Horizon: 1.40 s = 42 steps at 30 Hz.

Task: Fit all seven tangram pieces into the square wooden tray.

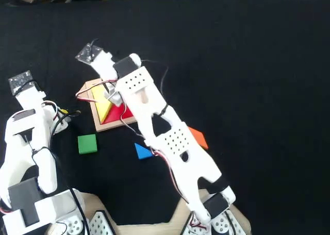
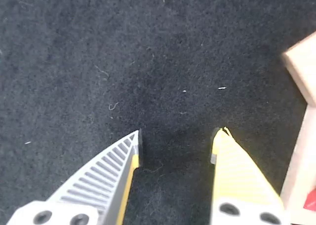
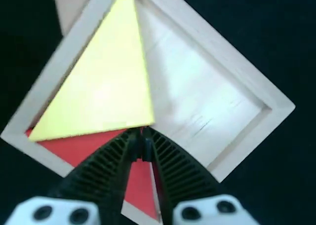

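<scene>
The square wooden tray [image 3: 276, 106] is seen directly beneath the right gripper [image 3: 143, 143], whose fingers are drawn together. Their tips are held just over the seam where the yellow triangle [image 3: 103, 82] meets the red triangle [image 3: 74, 148], both laid inside the tray. The left gripper [image 2: 178, 136] is held with its fingers apart over the black counter [image 2: 123, 52], just beside the tray's outer corner. Outside the tray, a green square [image 1: 87, 144], a blue triangle [image 1: 143, 150] and an orange piece [image 1: 198, 137] are laid on the counter, the orange one farthest from it and partly covered by the right arm.
</scene>
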Motion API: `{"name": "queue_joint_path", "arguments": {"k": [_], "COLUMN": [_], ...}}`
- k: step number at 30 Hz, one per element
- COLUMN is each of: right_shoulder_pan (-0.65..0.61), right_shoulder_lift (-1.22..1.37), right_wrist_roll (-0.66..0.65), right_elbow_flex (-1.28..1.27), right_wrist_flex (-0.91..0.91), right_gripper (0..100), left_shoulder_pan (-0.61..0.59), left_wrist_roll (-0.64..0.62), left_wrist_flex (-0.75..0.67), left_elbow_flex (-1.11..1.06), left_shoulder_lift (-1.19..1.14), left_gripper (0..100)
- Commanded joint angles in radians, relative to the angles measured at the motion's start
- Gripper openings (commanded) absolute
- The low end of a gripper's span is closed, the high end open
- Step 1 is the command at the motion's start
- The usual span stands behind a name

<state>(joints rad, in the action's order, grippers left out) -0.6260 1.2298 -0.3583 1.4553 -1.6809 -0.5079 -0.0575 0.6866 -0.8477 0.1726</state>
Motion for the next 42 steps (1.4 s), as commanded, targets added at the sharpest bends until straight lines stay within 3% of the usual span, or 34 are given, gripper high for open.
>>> {"name": "queue_joint_path", "arguments": {"k": [1, 21, 29, 35, 42], "right_shoulder_pan": [0.018, 0.025, 0.137, 0.158, 0.17], "right_shoulder_lift": [-0.027, 0.074, 0.093, 0.082, -0.102], "right_wrist_roll": [-0.006, -0.008, -0.086, -0.198, -0.201], "right_elbow_flex": [0.128, 0.193, 0.148, -0.042, -0.337], "right_wrist_flex": [-0.048, 0.015, -0.089, -0.087, -0.087], "right_gripper": [1.1, 1.1, 1.1, 1.1, 1.1], "left_shoulder_pan": [-0.005, -0.004, -0.004, -0.004, -0.004], "left_wrist_roll": [-0.006, -0.006, -0.006, -0.006, -0.006], "left_wrist_flex": [-0.015, -0.015, -0.015, -0.017, -0.037], "left_elbow_flex": [0.008, 0.008, 0.008, 0.008, 0.002], "left_shoulder_lift": [0.011, 0.011, 0.011, 0.011, 0.009], "left_gripper": [24, 24, 24, 24, 24]}}
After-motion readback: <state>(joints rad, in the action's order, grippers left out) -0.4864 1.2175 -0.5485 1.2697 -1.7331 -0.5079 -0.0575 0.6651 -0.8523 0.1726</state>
